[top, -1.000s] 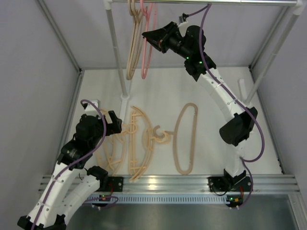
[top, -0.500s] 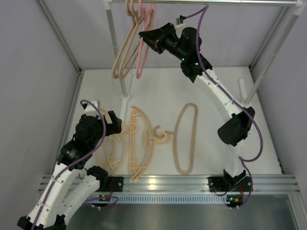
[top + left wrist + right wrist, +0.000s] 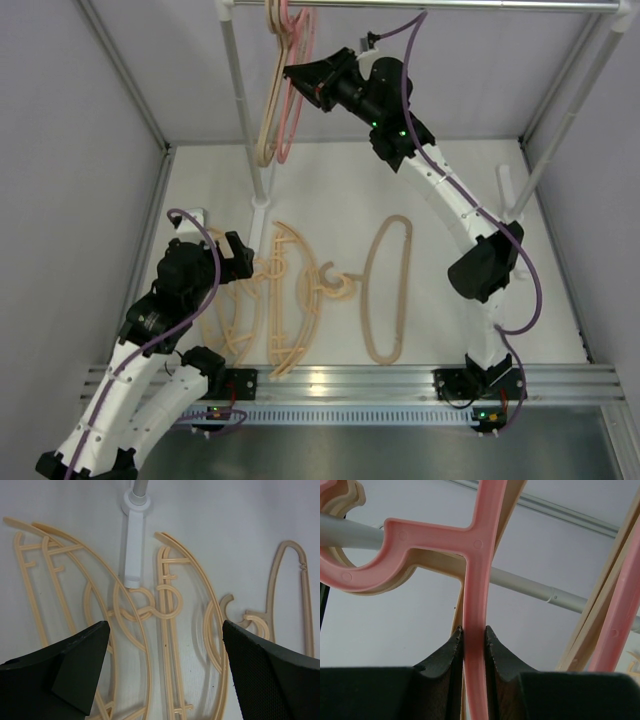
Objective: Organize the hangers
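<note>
A pink hanger (image 3: 476,575) hangs by its hook on the metal rail (image 3: 535,587), and my right gripper (image 3: 474,636) is shut on its neck just under the hook. From above, the pink hanger (image 3: 291,125) hangs close against beige hangers (image 3: 270,110) at the rail's left end, with the right gripper (image 3: 295,78) beside them. Several peach-tan crossbar hangers (image 3: 285,300) and a plain beige one (image 3: 386,290) lie flat on the table. My left gripper (image 3: 243,258) hovers open over the crossbar hangers (image 3: 170,645), holding nothing.
The rail (image 3: 450,5) runs across the top on two poles; the left pole (image 3: 243,110) stands in a white foot (image 3: 135,540) touching the lying hangers. A second white foot (image 3: 506,185) sits at the right. Grey walls enclose the table.
My right gripper has slid a little left along the rail with the pink hanger. The hanging hangers swung left and back, and the pink one now hangs closer to the beige ones. The left arm is still.
</note>
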{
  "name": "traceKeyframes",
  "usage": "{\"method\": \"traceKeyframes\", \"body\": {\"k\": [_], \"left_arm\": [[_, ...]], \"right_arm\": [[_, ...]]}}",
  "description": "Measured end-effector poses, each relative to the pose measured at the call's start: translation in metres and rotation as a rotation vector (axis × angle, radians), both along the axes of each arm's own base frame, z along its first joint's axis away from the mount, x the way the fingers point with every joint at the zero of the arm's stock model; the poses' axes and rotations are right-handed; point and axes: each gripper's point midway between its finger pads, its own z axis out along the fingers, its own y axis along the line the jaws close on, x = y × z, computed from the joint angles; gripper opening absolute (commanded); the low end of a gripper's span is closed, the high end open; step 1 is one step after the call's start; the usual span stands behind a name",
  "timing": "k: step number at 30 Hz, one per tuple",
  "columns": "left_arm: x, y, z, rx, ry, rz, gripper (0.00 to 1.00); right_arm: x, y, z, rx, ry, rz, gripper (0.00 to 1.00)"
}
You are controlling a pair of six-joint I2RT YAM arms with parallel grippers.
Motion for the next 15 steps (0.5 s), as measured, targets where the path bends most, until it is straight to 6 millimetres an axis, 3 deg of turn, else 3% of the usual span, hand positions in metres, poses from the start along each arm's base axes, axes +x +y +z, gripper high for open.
{"method": "traceKeyframes", "body": {"k": [9,15], "left_arm": [[0.000,0.000,0.000,0.000,0.000,0.001,0.98],[0.000,0.000,0.000,0.000,0.000,0.002,0.98]], "right_arm": [[0.000,0.000,-0.003,-0.020,-0.019,-0.028,0.21],[-0.013,-0.008,-0.009,-0.076,-0.033,-0.071,0.36]]}}
